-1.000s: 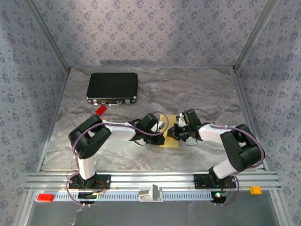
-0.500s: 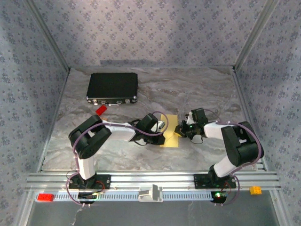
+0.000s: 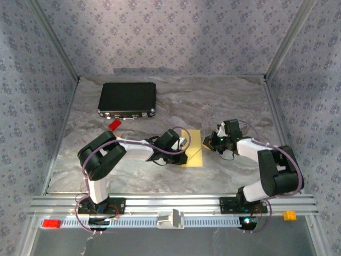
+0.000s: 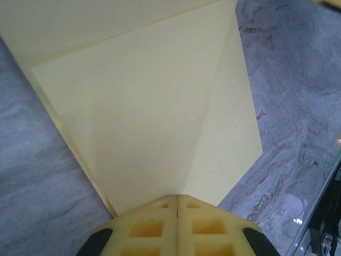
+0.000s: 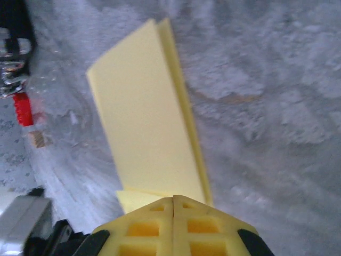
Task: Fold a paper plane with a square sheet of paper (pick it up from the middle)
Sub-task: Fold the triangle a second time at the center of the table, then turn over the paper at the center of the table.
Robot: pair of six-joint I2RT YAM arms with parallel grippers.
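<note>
The square sheet of paper [image 3: 194, 150], pale yellow, lies folded on the marble table between my two grippers. The left wrist view shows the paper [image 4: 149, 106] as flat layers with diagonal creases. The right wrist view shows the paper [image 5: 144, 122] as a long strip with a doubled right edge. A paper plane's dart shape is not in view. My left gripper [image 3: 185, 143] [image 4: 177, 196] is shut, its tips resting on the sheet's left part. My right gripper [image 3: 208, 143] [image 5: 173, 197] is shut at the sheet's right edge, holding nothing.
A black case [image 3: 127, 98] [image 5: 11, 32] lies at the back left. A small red brick [image 3: 113, 124] [image 5: 22, 109] and a tan block [image 5: 37, 138] sit in front of it. The aluminium rail [image 3: 170, 202] borders the near edge. Patterned walls close three sides.
My right arm has drawn back to the right, off the middle of the sheet to its right edge, uncovering more of the paper. The left arm has stayed put.
</note>
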